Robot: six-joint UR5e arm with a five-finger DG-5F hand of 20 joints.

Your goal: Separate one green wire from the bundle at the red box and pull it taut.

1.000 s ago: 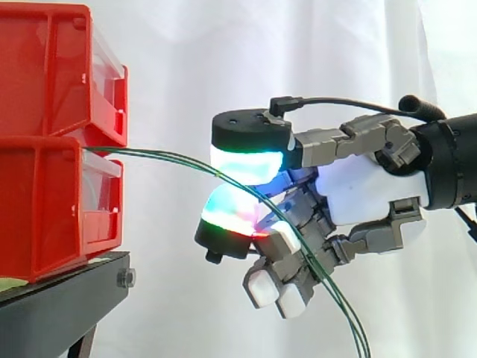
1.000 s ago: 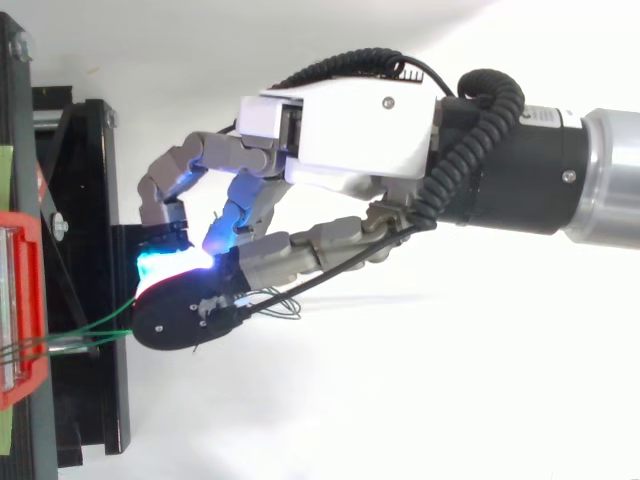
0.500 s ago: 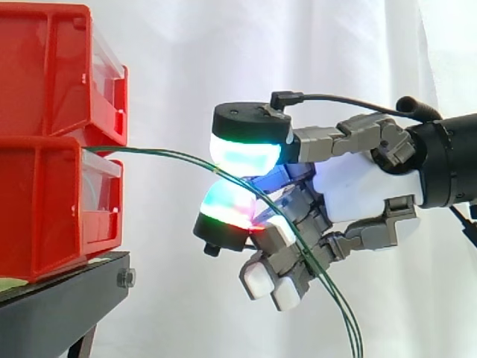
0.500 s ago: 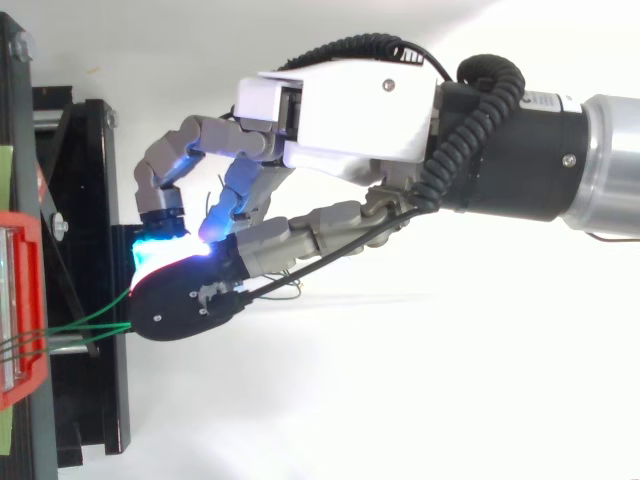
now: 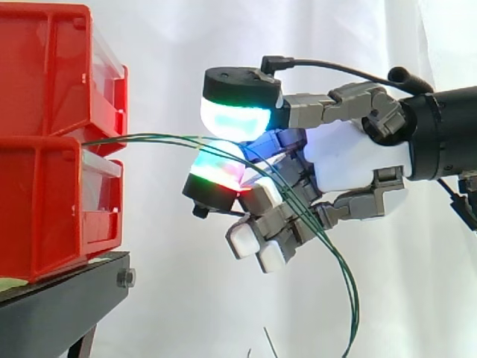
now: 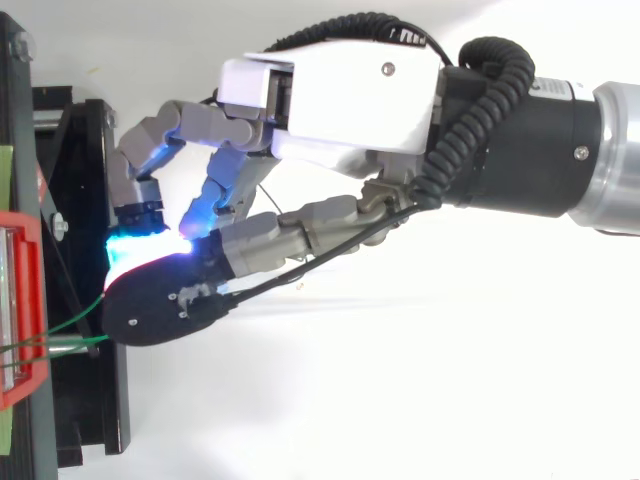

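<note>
The side view looks level across the work from close by. The hand (image 5: 350, 168) reaches in from the right edge, with the red bins (image 5: 52, 142) beyond its fingertips and the white curtain (image 5: 171, 45) behind it. The top view looks straight down from near above the hand. Both views share the hand, the bins' front and the green wires (image 5: 160, 139) between them.

Looks like a robotics lab test rig to me, not a home or shop: plain white curtain (image 5: 171, 45) as the backdrop, stacked red bins (image 5: 45, 186) on a black stand (image 5: 59, 306), and an industrial robot arm (image 6: 560, 170) reaching in.
</note>
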